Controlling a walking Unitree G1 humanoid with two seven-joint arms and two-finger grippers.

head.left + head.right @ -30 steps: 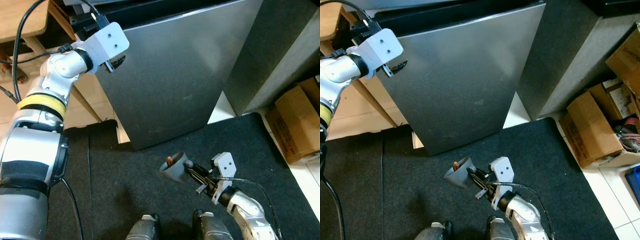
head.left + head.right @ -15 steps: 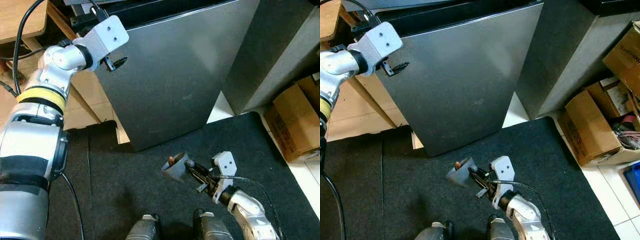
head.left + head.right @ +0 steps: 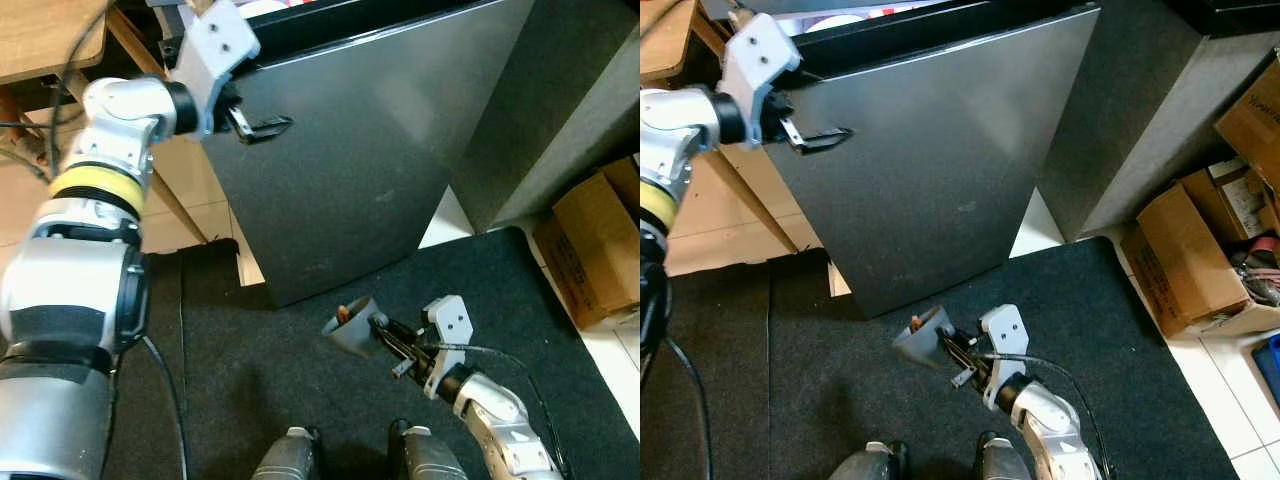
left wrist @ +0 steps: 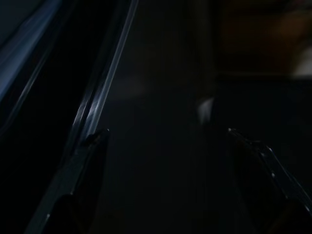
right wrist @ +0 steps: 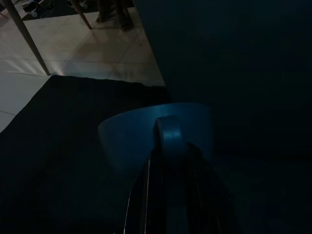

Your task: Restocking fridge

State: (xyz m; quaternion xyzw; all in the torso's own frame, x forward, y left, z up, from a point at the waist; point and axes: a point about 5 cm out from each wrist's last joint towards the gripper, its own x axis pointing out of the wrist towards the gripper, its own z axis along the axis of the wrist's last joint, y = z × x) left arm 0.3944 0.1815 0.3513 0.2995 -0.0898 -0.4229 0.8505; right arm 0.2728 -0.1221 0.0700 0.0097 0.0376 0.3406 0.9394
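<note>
Fridge door (image 3: 360, 170) — grey steel, top edge ajar. Left gripper (image 3: 262, 126) — raised at the door's upper corner, fingers parted (nothing between them). Right gripper (image 3: 392, 345) — low over the dark mat (image 3: 250, 380), clamped on the handle of a blue-grey cup (image 3: 350, 327) held roughly upright.

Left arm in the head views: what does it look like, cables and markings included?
The left arm is silver with black panels and a yellow band below the wrist. A white bracket with holes tops the wrist. Left gripper: two long black fingers. A black cable hangs alongside.
</note>
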